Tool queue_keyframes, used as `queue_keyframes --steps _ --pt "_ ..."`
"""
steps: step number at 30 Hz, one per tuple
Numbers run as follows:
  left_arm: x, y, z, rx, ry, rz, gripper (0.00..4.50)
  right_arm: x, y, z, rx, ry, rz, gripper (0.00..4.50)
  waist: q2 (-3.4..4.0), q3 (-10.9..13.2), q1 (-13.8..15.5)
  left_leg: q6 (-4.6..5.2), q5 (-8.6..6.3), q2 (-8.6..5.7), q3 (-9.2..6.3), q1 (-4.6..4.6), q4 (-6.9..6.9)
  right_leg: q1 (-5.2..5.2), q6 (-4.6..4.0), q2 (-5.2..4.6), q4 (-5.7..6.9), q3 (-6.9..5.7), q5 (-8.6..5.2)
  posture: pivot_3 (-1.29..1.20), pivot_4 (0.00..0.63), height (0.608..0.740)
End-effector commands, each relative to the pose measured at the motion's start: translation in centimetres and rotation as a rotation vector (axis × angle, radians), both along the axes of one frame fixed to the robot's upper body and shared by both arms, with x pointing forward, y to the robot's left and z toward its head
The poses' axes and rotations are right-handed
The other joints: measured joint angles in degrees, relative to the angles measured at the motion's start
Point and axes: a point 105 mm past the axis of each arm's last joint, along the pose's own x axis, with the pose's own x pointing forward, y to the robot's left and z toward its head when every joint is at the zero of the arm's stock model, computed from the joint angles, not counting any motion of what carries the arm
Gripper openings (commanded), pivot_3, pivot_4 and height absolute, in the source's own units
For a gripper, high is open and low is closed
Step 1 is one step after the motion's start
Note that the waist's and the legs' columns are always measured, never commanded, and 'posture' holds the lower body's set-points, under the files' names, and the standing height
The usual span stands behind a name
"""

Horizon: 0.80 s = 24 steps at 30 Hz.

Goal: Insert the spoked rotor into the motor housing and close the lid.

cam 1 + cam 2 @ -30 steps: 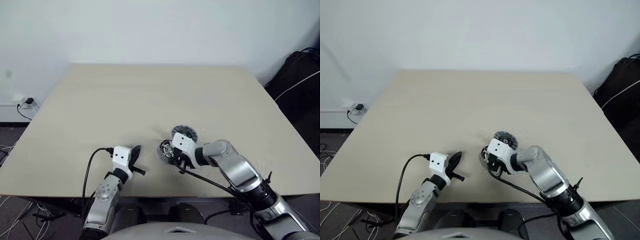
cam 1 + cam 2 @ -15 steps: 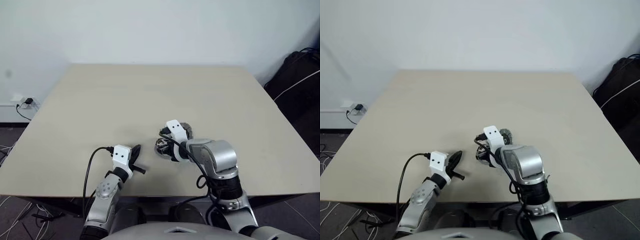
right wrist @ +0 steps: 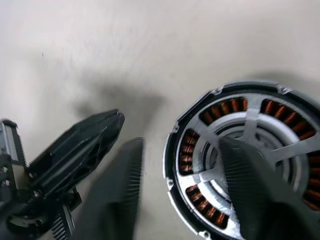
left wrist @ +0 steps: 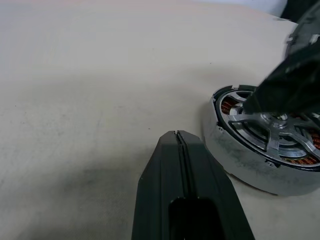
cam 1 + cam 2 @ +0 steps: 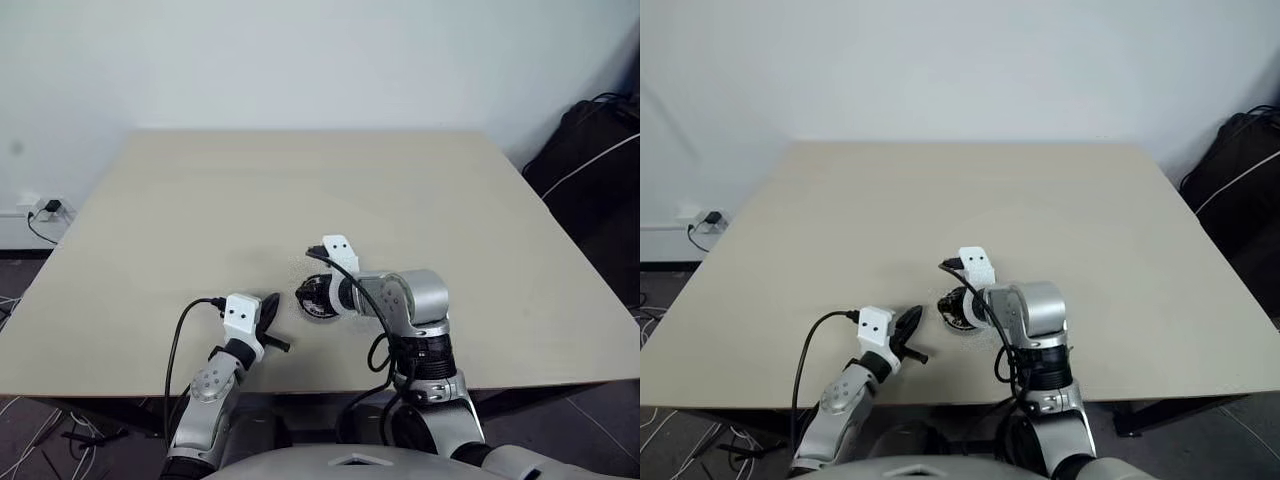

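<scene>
My arms are silver-grey metal links with black joint bands. Each wrist carries a small white block; the left one shows two dark screw holes. A black cable loops from that block along the left arm, and more black cables hang around the right arm. Both the left pincer (image 5: 270, 307) and right pincer (image 3: 182, 192) have black fingers, the right ones finely ribbed.
</scene>
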Motion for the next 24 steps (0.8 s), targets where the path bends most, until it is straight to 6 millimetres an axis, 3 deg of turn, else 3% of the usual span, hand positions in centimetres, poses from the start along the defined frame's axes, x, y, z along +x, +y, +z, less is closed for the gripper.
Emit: queue_keyframes --steps 1,5,8,11,14,17,20,24 --pt "0.6 0.0 1.4 -0.016 -0.053 0.004 0.00 0.5 4.3 5.7 0.246 -0.121 0.070 2.69 0.00 0.00 -0.04 0.00 0.00 0.00 0.00 -0.01 -0.01 -0.01 0.01 0.01 0.00 0.00 0.01 0.00 0.000 0.740" --pt "0.8 0.0 1.5 -0.014 -0.058 -0.008 0.00 0.9 5.3 10.7 0.490 -0.223 0.073 2.69 0.02 0.02 0.03 0.00 0.00 0.01 -0.01 -0.01 -0.04 -0.04 0.04 0.05 0.01 -0.03 0.02 0.00 0.000 0.740" --pt "0.8 -0.1 1.6 -0.013 -0.058 -0.020 0.00 1.6 4.7 14.4 0.643 -0.340 0.035 2.69 0.03 0.02 0.03 0.03 -0.02 0.02 -0.01 -0.01 -0.04 -0.02 0.04 0.04 0.00 -0.03 0.01 0.00 0.000 0.740" --pt "0.7 -0.1 1.6 -0.011 -0.054 -0.030 0.00 4.2 0.7 16.8 0.599 -0.565 -0.153 2.06 0.06 0.04 -0.01 0.07 -0.04 0.01 -0.01 0.01 -0.04 0.00 0.05 0.05 -0.02 -0.02 0.01 0.00 0.000 0.740" --pt "0.7 -0.1 1.7 -0.010 -0.056 -0.034 0.00 5.6 -2.5 15.9 0.376 -0.694 -0.252 1.05 0.18 0.10 -0.17 0.04 -0.02 0.01 0.08 -0.04 -0.04 -0.07 0.22 0.07 0.00 0.05 0.11 0.00 0.000 0.740" --pt "0.8 0.0 1.8 -0.003 -0.065 -0.033 0.00 6.4 -6.8 13.1 -0.156 -0.921 -0.225 0.07 0.03 0.00 -0.08 0.03 -0.01 0.01 0.08 0.00 -0.08 -0.01 0.21 0.11 -0.03 0.05 0.09 0.00 0.000 0.740" --pt "0.8 0.1 1.9 0.001 -0.067 -0.033 0.00 5.6 -9.3 9.8 -0.445 -0.944 -0.084 0.03 -0.09 -0.08 0.37 0.16 -0.09 -0.15 0.05 0.02 -0.04 0.10 0.13 0.03 -0.08 0.17 -0.14 0.00 0.000 0.740" --pt "0.9 0.2 1.9 0.007 -0.067 -0.038 0.00 3.9 -11.7 6.0 -0.599 -0.817 0.039 0.03 -0.08 -0.05 -0.14 0.21 -0.10 -0.08 0.33 -0.01 -0.03 0.16 0.21 0.01 -0.04 0.30 -0.09 0.00 0.000 0.740"
